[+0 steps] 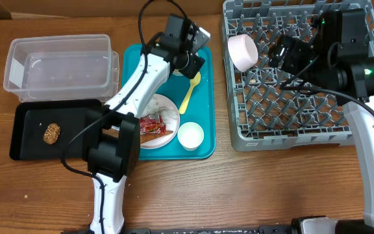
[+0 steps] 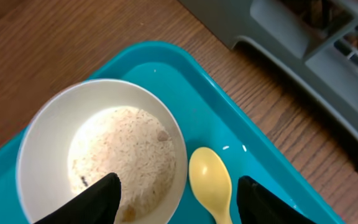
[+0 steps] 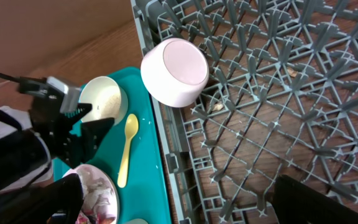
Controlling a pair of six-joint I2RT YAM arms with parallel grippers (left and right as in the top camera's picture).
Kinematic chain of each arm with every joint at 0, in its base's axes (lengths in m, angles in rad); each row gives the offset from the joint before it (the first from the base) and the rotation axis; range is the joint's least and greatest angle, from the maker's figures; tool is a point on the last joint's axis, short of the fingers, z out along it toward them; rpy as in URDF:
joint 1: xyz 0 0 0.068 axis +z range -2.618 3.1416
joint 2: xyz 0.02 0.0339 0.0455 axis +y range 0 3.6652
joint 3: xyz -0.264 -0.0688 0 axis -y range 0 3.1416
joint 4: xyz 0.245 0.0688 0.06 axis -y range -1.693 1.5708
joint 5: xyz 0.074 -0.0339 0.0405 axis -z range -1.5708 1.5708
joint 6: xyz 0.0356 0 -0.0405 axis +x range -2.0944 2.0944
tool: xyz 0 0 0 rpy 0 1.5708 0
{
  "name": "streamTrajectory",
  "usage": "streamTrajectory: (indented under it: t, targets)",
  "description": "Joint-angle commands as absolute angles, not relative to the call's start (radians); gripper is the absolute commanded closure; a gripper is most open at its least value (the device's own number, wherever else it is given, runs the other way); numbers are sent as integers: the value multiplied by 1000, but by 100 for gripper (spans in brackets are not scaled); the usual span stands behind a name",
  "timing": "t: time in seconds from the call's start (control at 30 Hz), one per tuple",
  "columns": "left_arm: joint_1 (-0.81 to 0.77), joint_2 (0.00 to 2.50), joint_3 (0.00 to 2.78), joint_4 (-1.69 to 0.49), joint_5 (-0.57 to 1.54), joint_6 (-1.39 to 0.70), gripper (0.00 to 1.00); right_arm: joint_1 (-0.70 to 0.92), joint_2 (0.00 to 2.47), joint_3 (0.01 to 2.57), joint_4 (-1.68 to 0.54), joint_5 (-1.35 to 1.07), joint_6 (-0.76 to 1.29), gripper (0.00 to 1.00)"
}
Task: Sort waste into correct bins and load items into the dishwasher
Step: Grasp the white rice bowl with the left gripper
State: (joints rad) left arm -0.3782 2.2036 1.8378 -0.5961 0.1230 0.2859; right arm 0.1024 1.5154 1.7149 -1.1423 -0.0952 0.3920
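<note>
My left gripper [image 1: 188,65] [image 2: 182,205] is open and hangs low over the back of the teal tray [image 1: 203,110]. One finger is over a white bowl [image 2: 104,155] with rice residue, the other is right of a yellow spoon [image 2: 210,180] [image 1: 190,94]. A pink cup [image 1: 242,52] [image 3: 174,71] lies on its side at the left edge of the grey dish rack [image 1: 297,123]. My right gripper [image 1: 279,53] [image 3: 185,199] is open and empty above the rack, right of the cup. A plate [image 1: 164,127] with wrappers and a small white cup [image 1: 191,135] sit on the tray.
A clear plastic bin [image 1: 60,65] stands at the back left. A black bin [image 1: 37,146] in front of it holds a brown food piece [image 1: 51,133]. The rack stands close to the tray's right side.
</note>
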Motion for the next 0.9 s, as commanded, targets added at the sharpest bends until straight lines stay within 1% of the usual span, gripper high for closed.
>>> streamTrajectory:
  t: [0.0, 0.17, 0.3, 0.33, 0.4, 0.43, 0.47, 0.5, 0.57, 0.73, 0.77, 0.8, 0.87]
  targets:
    - [-382, 2214, 1787, -562, 139, 307, 38, 100, 1509, 1728, -1143, -79, 393, 0]
    - [-386, 2265, 1786, -562, 139, 307, 39, 100, 1509, 1728, -1148, -79, 393, 0]
    - [-386, 2297, 1787, -560, 115, 263, 43, 99, 1509, 1728, -1158, -79, 393, 0]
    - [-386, 2299, 1786, -560, 115, 260, 47, 100, 1509, 1728, -1158, -79, 393, 0]
    - [-386, 2299, 1787, -558, 97, 235, 60, 100, 1509, 1728, -1158, -79, 393, 0]
    - [-386, 2299, 1787, -556, 74, 217, 65, 99, 1509, 1728, -1158, -78, 392, 0]
    - [-386, 2299, 1787, -556, 48, 196, 73, 100, 1509, 1728, -1158, -78, 390, 0]
    - [-386, 2300, 1787, -556, 20, 171, 76, 99, 1509, 1728, -1158, -79, 390, 0]
    - [-386, 2302, 1786, -558, -10, 139, 80, 100, 1509, 1728, -1158, -79, 390, 0]
    - [-386, 2302, 1786, -564, -30, 119, 86, 99, 1509, 1728, -1158, -79, 390, 0]
    - [-387, 2302, 1786, -564, -34, 110, 89, 100, 1509, 1728, -1158, -79, 390, 0]
    - [-387, 2302, 1787, -565, -34, 105, 96, 99, 1509, 1728, -1158, -79, 390, 0]
    - [-387, 2294, 1787, -577, -35, 96, 96, 99, 1509, 1728, -1158, -79, 389, 0]
